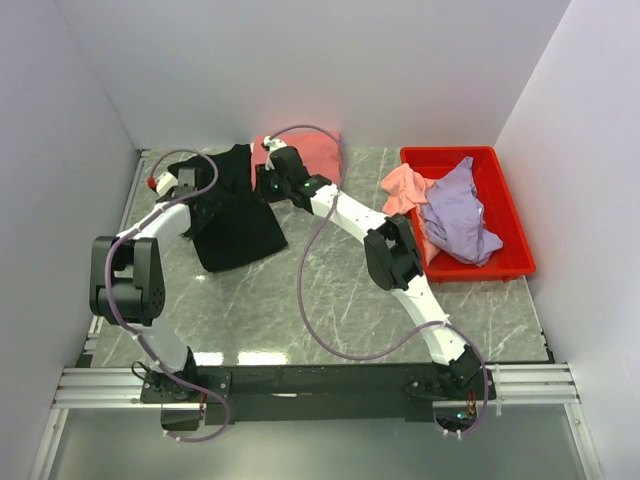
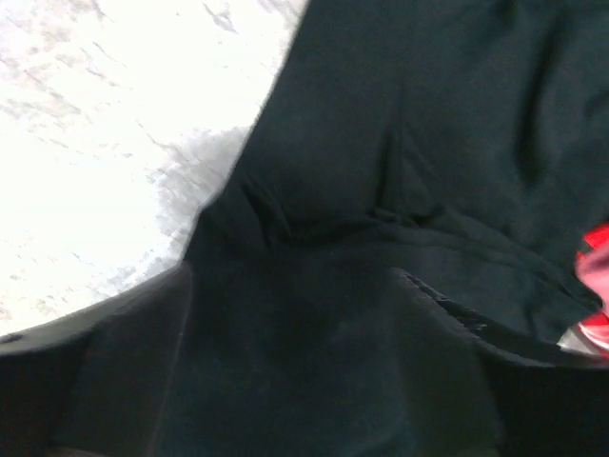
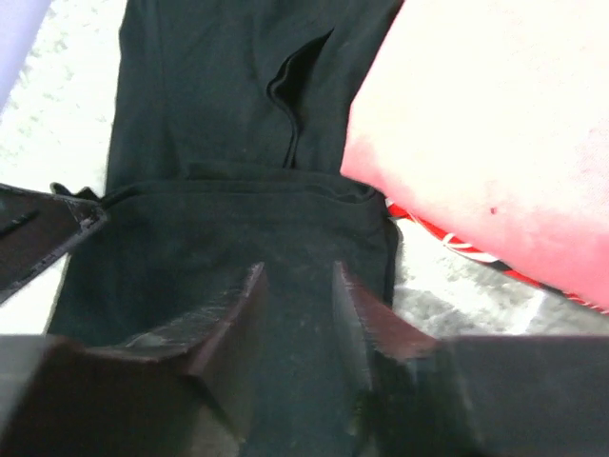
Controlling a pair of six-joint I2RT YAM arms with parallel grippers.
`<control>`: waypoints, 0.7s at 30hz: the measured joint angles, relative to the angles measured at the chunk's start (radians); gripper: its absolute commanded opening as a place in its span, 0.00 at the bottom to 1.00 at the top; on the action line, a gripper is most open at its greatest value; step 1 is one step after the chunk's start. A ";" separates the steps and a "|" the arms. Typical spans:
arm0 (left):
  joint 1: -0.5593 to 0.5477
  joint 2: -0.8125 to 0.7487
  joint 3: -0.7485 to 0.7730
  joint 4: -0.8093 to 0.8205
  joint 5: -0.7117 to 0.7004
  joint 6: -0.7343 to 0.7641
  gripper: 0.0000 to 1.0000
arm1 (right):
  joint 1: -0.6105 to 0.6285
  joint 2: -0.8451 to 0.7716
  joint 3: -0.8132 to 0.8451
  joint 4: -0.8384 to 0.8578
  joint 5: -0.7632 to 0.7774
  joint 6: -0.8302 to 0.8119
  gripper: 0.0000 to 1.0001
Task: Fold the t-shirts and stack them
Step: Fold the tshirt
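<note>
Marble table (image 1: 250,300) bears black t-shirt (image 1: 235,235); left tool (image 2: 295,314) and right tool (image 3: 295,276) both released.

Black-and-white arms (image 1: 345,212), apparently lilac cables (image 1: 303,290)

Matt black cloth t-shirt (image 1: 240,235) on glossy veined stone table (image 1: 250,310).

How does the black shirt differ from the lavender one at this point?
The black shirt lies fairly flat on the table; the lavender shirt sits crumpled in the red bin. The black shirt looks partly folded, with straight edges; the lavender shirt is an unfolded heap. Both arms reach to the black shirt; neither is at the lavender shirt. Both are plain-coloured cloth shirts.
</note>
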 measured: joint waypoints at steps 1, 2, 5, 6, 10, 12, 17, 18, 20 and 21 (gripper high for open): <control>0.001 -0.004 0.000 0.005 0.010 0.005 0.96 | -0.002 -0.002 0.000 0.004 -0.002 0.001 0.53; 0.001 -0.010 0.000 0.003 0.018 0.011 0.99 | -0.003 -0.002 -0.002 0.005 -0.006 0.001 0.65; 0.000 -0.053 -0.005 0.005 0.043 0.018 1.00 | -0.007 -0.030 -0.038 0.009 -0.022 0.006 0.79; 0.000 -0.080 -0.014 0.007 0.050 0.019 0.99 | -0.008 -0.051 -0.067 0.011 -0.028 0.006 0.80; 0.000 -0.203 -0.082 0.010 0.079 0.023 0.99 | -0.003 -0.166 -0.211 0.015 -0.052 0.005 0.84; 0.000 -0.259 -0.129 0.019 0.093 0.023 0.99 | 0.003 -0.224 -0.281 0.017 -0.056 0.003 0.84; 0.000 -0.338 -0.229 0.039 0.146 0.033 1.00 | 0.038 -0.337 -0.416 0.021 -0.085 -0.003 0.85; 0.000 -0.328 -0.229 0.050 0.159 0.036 0.99 | 0.045 -0.351 -0.439 0.027 -0.098 -0.004 0.86; 0.000 -0.296 -0.218 0.078 0.182 0.045 0.99 | 0.057 -0.363 -0.468 0.031 -0.123 -0.007 0.86; 0.000 -0.266 -0.204 0.085 0.193 0.051 1.00 | 0.064 -0.363 -0.476 0.032 -0.133 -0.008 0.86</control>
